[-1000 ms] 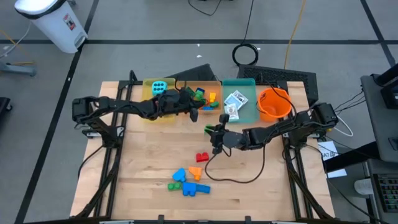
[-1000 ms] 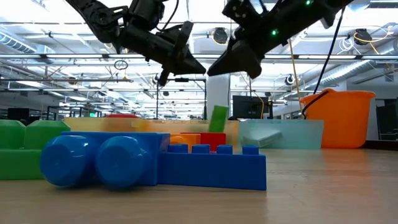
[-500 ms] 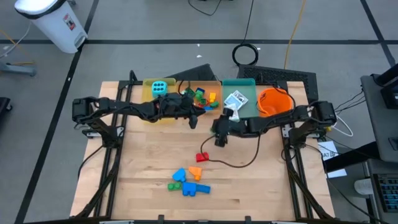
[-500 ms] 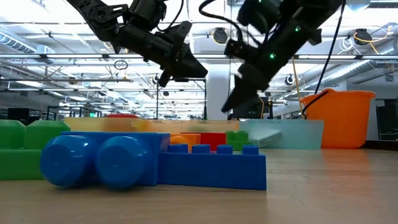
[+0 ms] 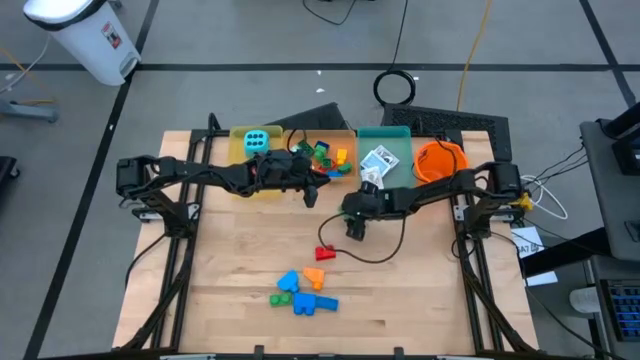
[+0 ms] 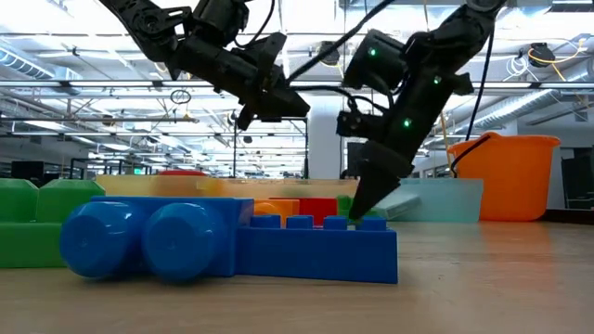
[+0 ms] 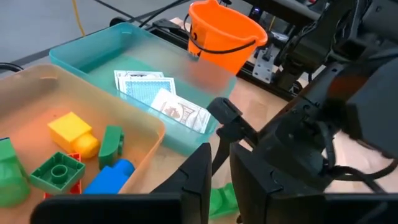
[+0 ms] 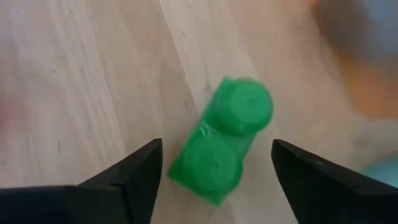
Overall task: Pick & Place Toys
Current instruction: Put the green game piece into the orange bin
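A green two-stud brick (image 8: 221, 140) lies flat on the wooden table, also showing in the left wrist view (image 7: 222, 200). My right gripper (image 8: 216, 146) is open and points steeply down over it (image 5: 352, 228), one finger on either side, clear of the brick. My left gripper (image 7: 221, 180) is slightly open and empty, hovering at the near edge of the orange tray (image 5: 314, 193). A red brick (image 5: 325, 252), an orange brick (image 5: 315, 275) and blue bricks (image 5: 300, 297) lie nearer the front. A cyan die (image 5: 256, 140) sits in the yellow tray (image 5: 238, 160).
The orange tray (image 5: 345, 172) holds several bricks. The teal tray (image 5: 400, 150) holds card packs (image 5: 378, 160). An orange bucket (image 5: 440, 165) stands at the far right. A black cable (image 5: 385, 255) trails over the table from the right arm.
The green brick was in the air below the grippers and has dropped; it now lies on the table. My right gripper has come down toward it and tipped to point steeply downward.
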